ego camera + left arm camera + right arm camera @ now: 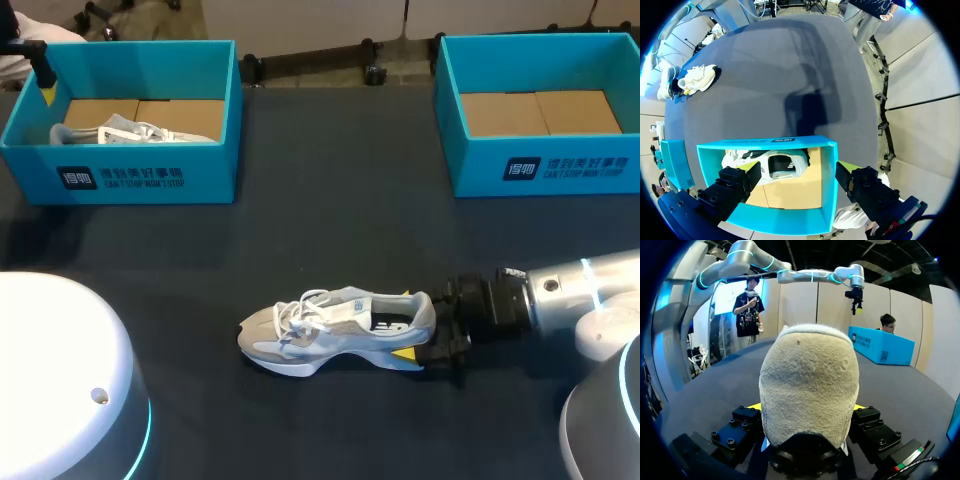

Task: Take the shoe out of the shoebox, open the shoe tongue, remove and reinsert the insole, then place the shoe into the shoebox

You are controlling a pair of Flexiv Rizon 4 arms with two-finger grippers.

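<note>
Right gripper (412,325) grips the heel of the shoe (320,325), which lies on the table (330,230) well short of the empty shoebox (480,175), so I judge removal done, with tongue (338,308), insole and return still ahead.

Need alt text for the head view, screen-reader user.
A grey-and-white sneaker stands on a dark table, its heel held by the right gripper, whose arm enters from the right. At the far edge are two teal boxes: the left shoebox holds a second shoe, the right shoebox shows none.
</note>
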